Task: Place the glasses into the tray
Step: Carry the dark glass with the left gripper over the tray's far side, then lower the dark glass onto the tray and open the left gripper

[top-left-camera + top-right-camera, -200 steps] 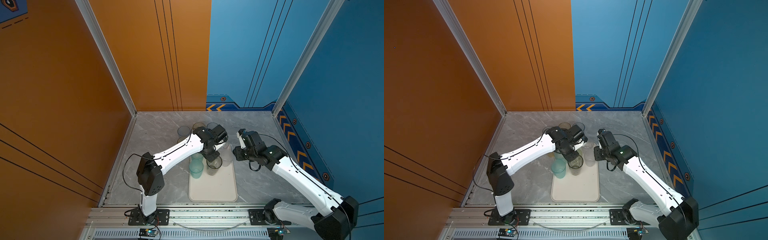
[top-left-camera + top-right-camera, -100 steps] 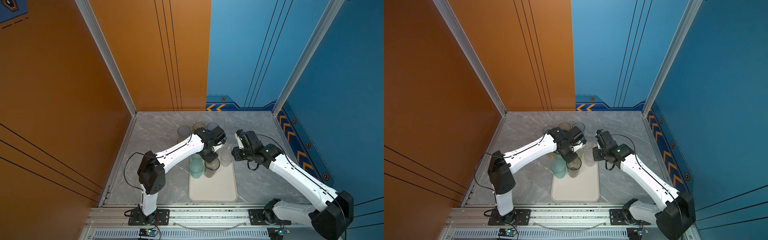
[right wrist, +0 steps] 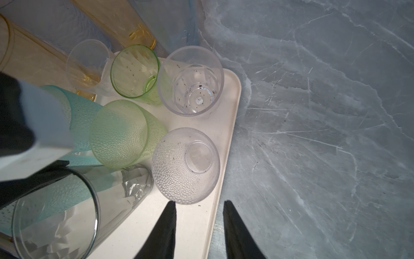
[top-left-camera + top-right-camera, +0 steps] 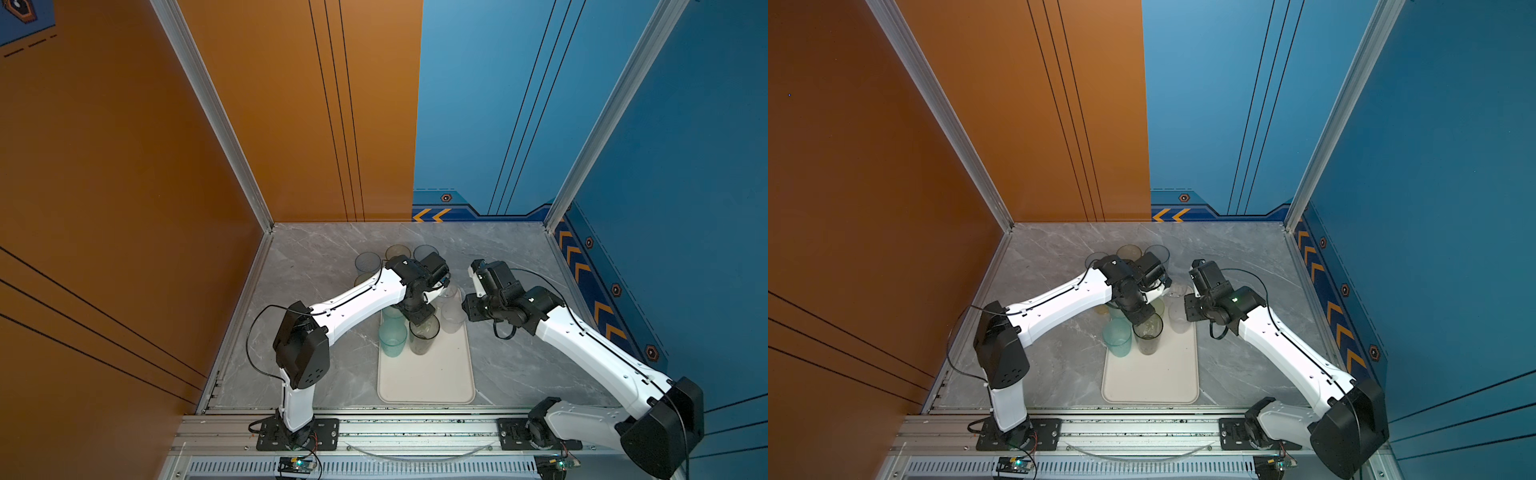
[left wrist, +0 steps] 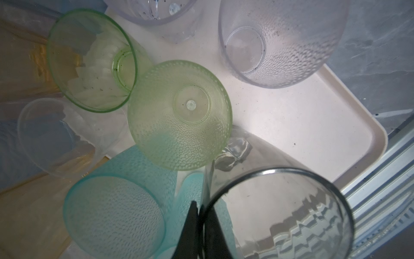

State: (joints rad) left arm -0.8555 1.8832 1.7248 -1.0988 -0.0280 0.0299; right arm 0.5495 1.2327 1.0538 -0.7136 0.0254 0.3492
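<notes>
Left wrist view only: left gripper (image 5: 198,208) pressed together on the rim of the smoky grey tumbler (image 5: 280,213), wall pinched between the fingers. In both top views the wrist hides this. The faceted tumbler sits over the cream tray (image 4: 426,382) – base contact unclear. Right wrist view: right gripper (image 3: 199,203) spread, nothing between, above the tray's rim beside a clear dimpled tumbler (image 3: 179,170). Also in the tray – dimpled green tumbler (image 5: 179,114), dimpled teal tumbler (image 5: 114,215). Top views: 4 more glasses (image 4: 397,251) on the grey marble table (image 4: 316,266) beyond the tray.
</notes>
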